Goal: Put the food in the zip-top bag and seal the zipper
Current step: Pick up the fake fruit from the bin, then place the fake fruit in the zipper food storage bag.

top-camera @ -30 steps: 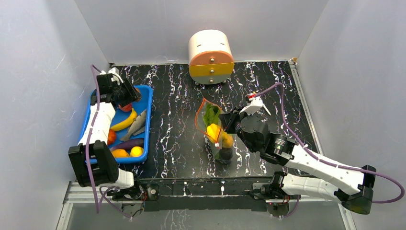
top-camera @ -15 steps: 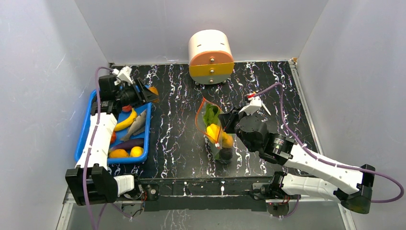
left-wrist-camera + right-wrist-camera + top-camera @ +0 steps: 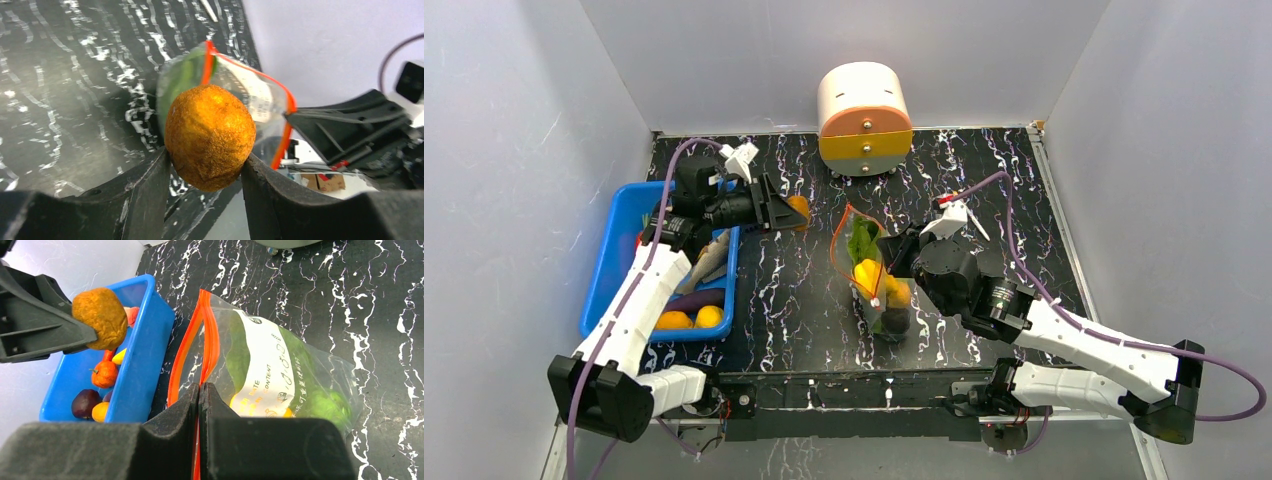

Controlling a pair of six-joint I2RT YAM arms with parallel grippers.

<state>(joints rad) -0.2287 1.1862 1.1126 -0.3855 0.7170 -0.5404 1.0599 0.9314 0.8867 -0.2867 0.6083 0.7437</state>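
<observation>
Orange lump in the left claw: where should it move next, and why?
Probably carry it rightward until it is over the mouth of the zip-top bag. The left gripper holds the orange lump above the table, short of the bag, whose red-orange zipper gapes open while the right gripper pinches its edge.

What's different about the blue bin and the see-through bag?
The blue bin is solid blue; the bag is clear, so its food shows through. The bin has an open top; the bag has a red-orange strip along its mouth and a white label. The right end effector pinches the bag's mouth; nothing grips the bin. Both hold toy food.
</observation>
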